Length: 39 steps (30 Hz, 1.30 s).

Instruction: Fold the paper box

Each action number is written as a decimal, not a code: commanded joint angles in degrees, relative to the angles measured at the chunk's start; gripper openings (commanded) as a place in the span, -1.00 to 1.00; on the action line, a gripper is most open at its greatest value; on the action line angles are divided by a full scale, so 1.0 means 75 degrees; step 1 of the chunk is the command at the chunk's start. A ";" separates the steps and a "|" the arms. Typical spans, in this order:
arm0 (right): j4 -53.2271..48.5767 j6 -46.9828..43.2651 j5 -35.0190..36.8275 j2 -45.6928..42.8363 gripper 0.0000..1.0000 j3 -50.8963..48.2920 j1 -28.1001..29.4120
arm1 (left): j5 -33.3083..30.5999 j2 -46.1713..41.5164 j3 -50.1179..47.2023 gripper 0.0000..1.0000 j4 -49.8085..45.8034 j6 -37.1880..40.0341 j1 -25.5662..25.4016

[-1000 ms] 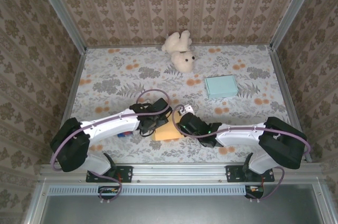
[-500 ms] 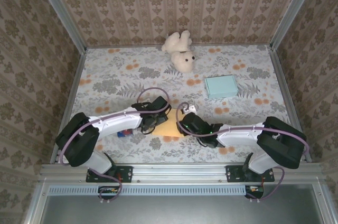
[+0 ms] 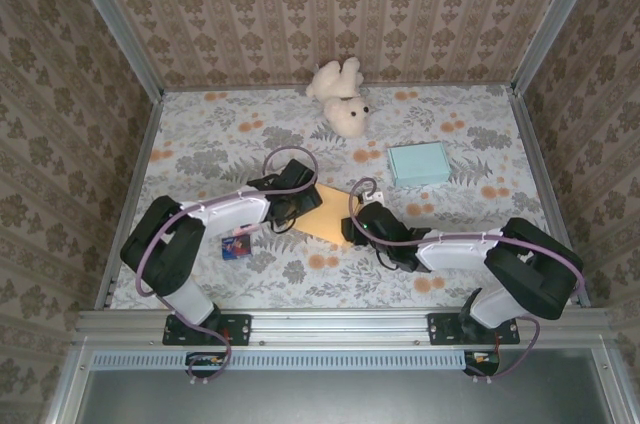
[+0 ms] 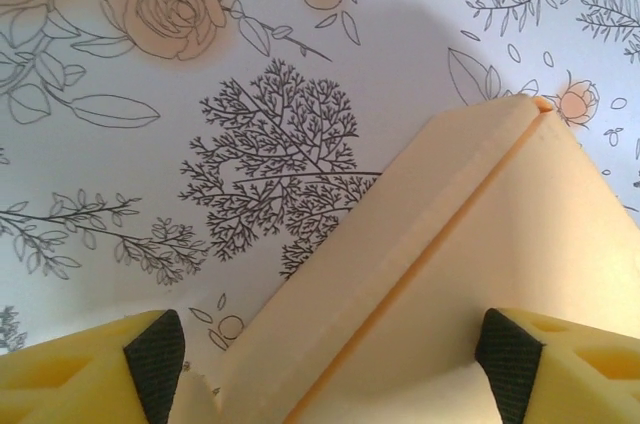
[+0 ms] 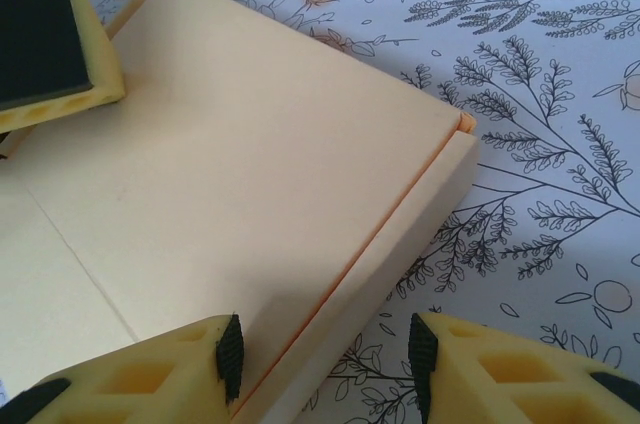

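Note:
The paper box is a flat pale-orange carton lying on the flowered cloth between the two arms. My left gripper reaches it from the left. In the left wrist view the left gripper stands wide open, and a folded corner of the box with its crease runs between the black pads. My right gripper comes from the right. In its wrist view the right gripper is open astride the box's raised side flap, one pad at the top face, the other over the cloth.
A cream teddy bear lies at the back of the table. A light blue box sits at the right of the middle. A small blue and red object lies near the left arm. Patterned walls and metal rails close in the table.
Both grippers and the box have moved away from the near edge toward the table's middle, and the box has turned. The left arm has drawn in closer to it.

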 commanded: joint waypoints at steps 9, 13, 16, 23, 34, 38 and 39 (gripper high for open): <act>-0.0064 -0.0035 -0.0012 -0.0429 0.01 -0.0244 -0.0046 | 0.0275 -0.0517 0.0199 1.00 -0.1254 0.1131 0.0436; -0.0137 -0.0213 -0.0016 -0.0464 0.01 -0.0197 -0.0091 | 0.1864 0.0026 0.0488 1.00 -0.0854 0.1814 0.0976; -0.0111 -0.0271 -0.0103 -0.0399 0.01 -0.0218 -0.0135 | 0.2518 0.0228 0.0541 1.00 -0.0427 0.1721 0.1065; -0.0026 -0.0332 -0.0210 -0.0393 0.02 -0.0296 -0.0234 | 0.2350 0.0297 0.1094 1.00 -0.1295 0.1612 0.0700; 0.0141 -0.0345 -0.0322 -0.0330 0.02 -0.0350 -0.0277 | 0.2069 0.0558 0.1455 1.00 -0.2142 0.1807 -0.0110; 0.0165 -0.0322 -0.0343 -0.0311 0.02 -0.0361 -0.0284 | 0.1555 0.0554 0.1664 1.00 -0.2705 0.1873 -0.0271; 0.0169 -0.0310 -0.0358 -0.0312 0.02 -0.0372 -0.0282 | 0.1529 0.0554 0.1639 1.00 -0.2756 0.1840 -0.0277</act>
